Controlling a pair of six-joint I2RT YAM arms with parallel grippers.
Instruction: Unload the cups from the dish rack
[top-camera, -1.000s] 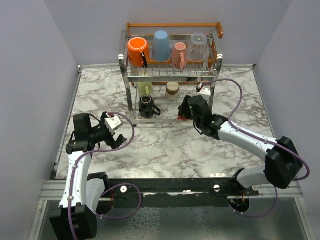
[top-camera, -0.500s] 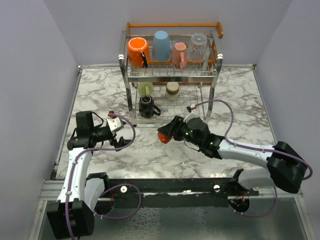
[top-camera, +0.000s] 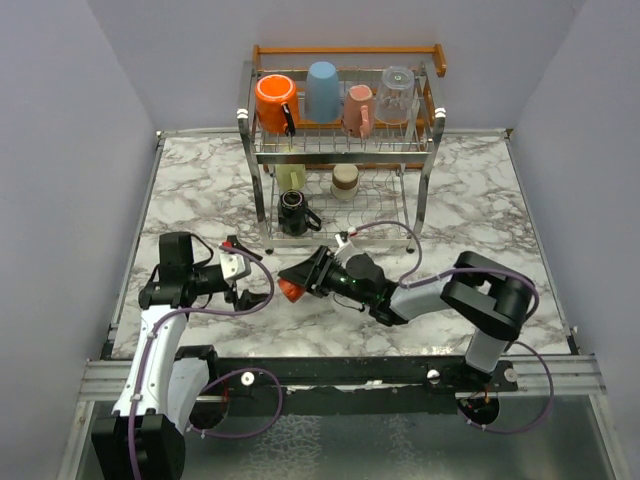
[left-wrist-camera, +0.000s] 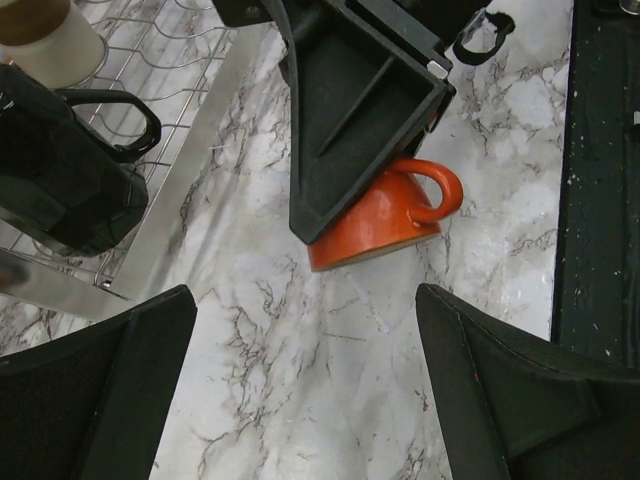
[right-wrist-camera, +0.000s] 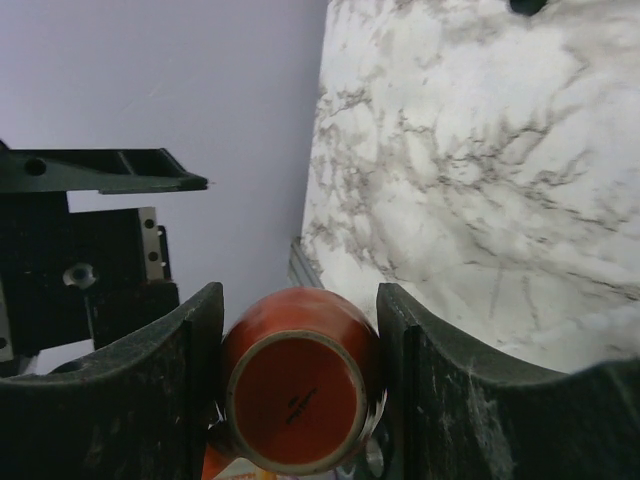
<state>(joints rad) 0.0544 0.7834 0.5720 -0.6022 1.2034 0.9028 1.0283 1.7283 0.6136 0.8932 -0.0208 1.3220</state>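
In front of the dish rack (top-camera: 340, 140), my right gripper (top-camera: 303, 278) clamps the small orange-red cup (left-wrist-camera: 385, 215) by its walls, tilted base-up. My left gripper (left-wrist-camera: 300, 400) stands wide open, also before the rack. I judge the cup glazed ceramic: stiff, slick, chippable, so the sidewalls are the safest hold.

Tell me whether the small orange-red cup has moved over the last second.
Yes. Held in the right gripper, the small orange-red cup has travelled left and toward the near edge of the table, away from the dish rack.
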